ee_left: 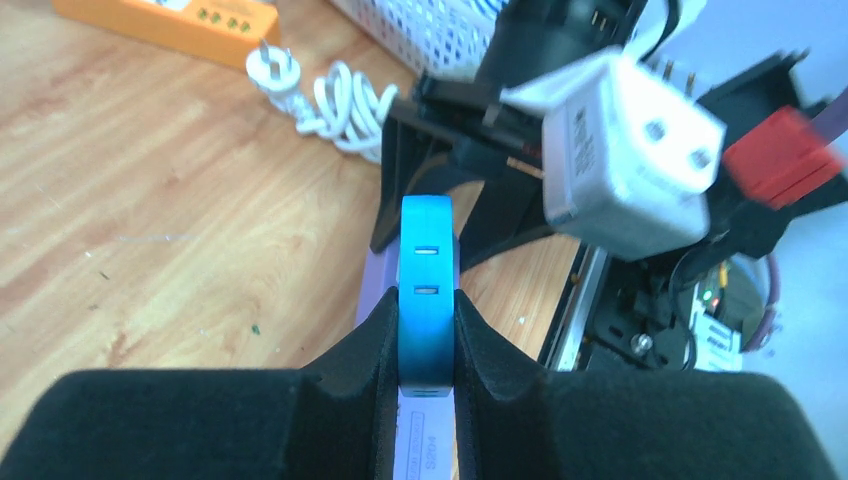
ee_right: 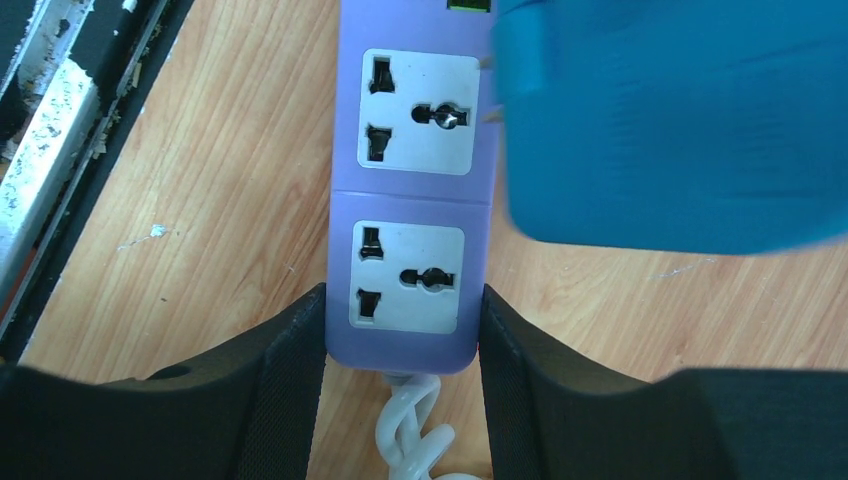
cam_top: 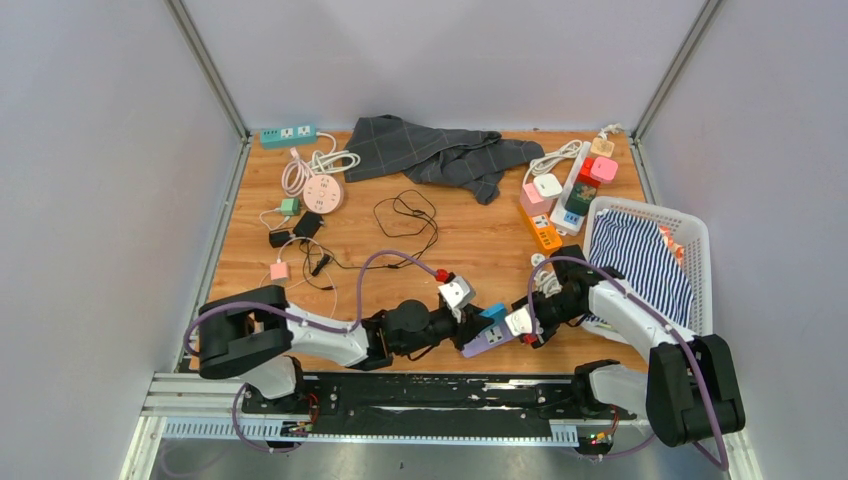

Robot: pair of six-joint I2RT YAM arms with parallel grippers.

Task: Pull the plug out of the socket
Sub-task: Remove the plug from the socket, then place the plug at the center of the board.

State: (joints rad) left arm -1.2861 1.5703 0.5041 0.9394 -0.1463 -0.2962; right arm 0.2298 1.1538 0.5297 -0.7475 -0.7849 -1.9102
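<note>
While the smooth, rounded blue plug (ee_left: 426, 290) was clamped narrowly between the padded black fingers (ee_left: 340, 390) of the left gripper (ee_left: 427, 325), the glossy purple socket strip (ee_right: 410, 200) was gripped across its width at the cord end by the right gripper (ee_right: 403, 315), near the front edge of the wood-grain table (cam_top: 480, 240). Two metal prongs (seen only from the right wrist) were exposed at the plug's edge beside the strip.

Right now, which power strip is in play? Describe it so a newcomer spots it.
Start at the near edge of the wooden table, between the two arms. The purple power strip is there, clamped by the right end effector, with a blue plug in the left end effector at its face. It is the only purple one; the orange strip, white strip and teal strip lie farther back.
</note>
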